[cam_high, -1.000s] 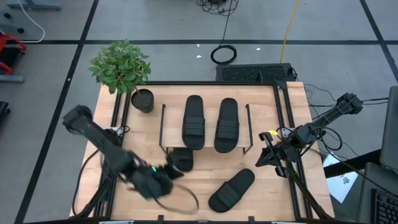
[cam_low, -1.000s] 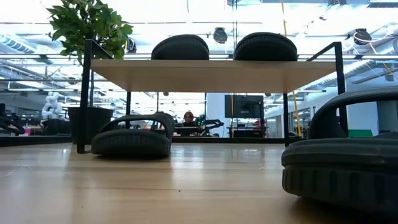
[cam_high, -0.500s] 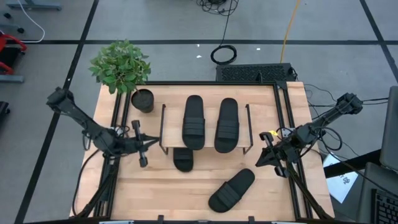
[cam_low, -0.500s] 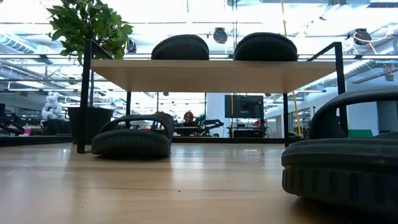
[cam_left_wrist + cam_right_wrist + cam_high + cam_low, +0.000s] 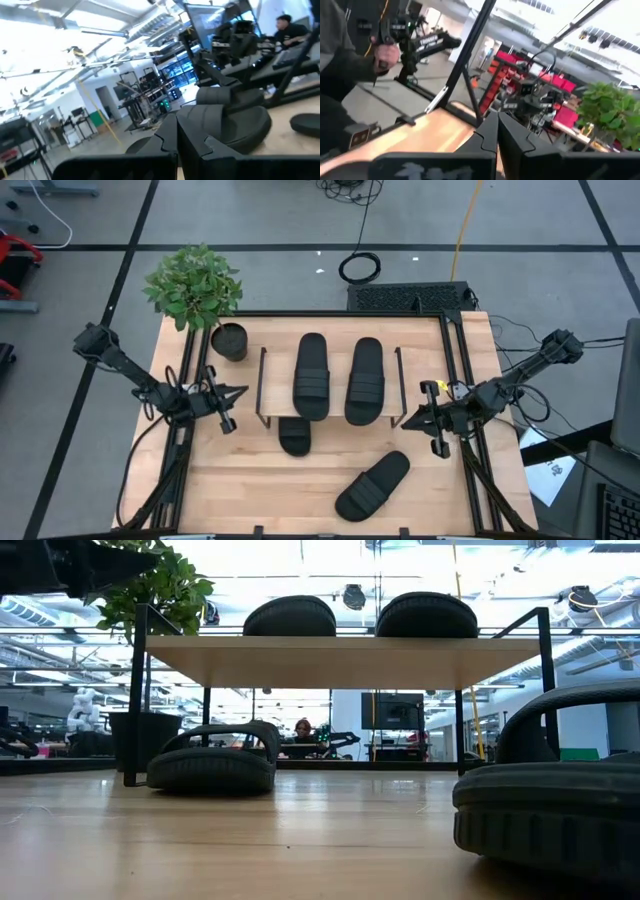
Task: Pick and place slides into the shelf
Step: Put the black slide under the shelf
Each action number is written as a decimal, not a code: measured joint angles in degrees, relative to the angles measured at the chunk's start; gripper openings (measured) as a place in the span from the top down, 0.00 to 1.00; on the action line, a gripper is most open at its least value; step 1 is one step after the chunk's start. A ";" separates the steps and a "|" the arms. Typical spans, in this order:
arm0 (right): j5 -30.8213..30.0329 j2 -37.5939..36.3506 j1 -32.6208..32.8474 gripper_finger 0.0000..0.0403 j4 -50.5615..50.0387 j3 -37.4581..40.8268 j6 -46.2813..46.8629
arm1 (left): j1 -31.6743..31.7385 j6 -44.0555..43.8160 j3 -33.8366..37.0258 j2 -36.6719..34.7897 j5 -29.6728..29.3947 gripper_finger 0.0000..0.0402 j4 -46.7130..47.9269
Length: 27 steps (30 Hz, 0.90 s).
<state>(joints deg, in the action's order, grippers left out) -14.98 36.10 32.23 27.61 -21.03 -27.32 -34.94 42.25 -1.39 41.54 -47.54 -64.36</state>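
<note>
Light wooden tabletop [image 5: 300, 480] holds four black rubbery slide sandals [image 5: 372, 485]; both grippers [image 5: 222, 402] [image 5: 425, 420] apparently closed, empty; workshop beyond.

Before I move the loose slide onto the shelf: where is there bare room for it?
The shelf top is crowded: two slides fill its middle. Underneath, a third slide sits at the plant-pot end; the rest of the space under the board looks bare. Open tabletop borders the loose slide.
</note>
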 joint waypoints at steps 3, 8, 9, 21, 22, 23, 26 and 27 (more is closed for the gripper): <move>-0.48 0.00 0.00 1.00 1.23 -0.47 -0.87 | 0.00 1.76 0.00 0.02 1.27 1.00 0.05; -1.92 1.76 0.11 1.00 -8.65 -8.00 0.32 | 0.00 4.13 -0.02 -0.01 1.13 1.00 -0.11; -1.92 2.79 0.12 1.00 -11.24 -10.07 1.21 | 0.00 3.93 -0.04 -0.01 1.12 1.00 -0.08; -8.70 25.07 10.29 0.76 -32.47 -37.71 18.25 | 0.00 3.77 -0.09 0.02 -3.15 1.00 1.25; -10.31 27.00 11.51 0.71 -33.72 -39.43 20.57 | 0.00 4.77 -0.09 0.02 -3.15 1.00 1.25; -11.85 28.90 12.61 0.67 -34.65 -40.86 22.65 | 0.00 5.63 -0.09 0.02 -3.15 1.00 1.23; -14.60 33.53 15.51 0.54 -36.32 -43.31 28.38 | 0.00 6.43 -0.11 0.02 -3.57 1.00 1.20; -15.23 34.62 16.27 0.51 -36.30 -43.43 30.13 | 0.00 6.33 -0.11 0.02 -3.83 0.99 1.25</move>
<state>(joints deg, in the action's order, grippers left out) -30.22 70.72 48.50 -8.70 -64.46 2.81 -34.94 48.57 -1.50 41.56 -51.37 -63.11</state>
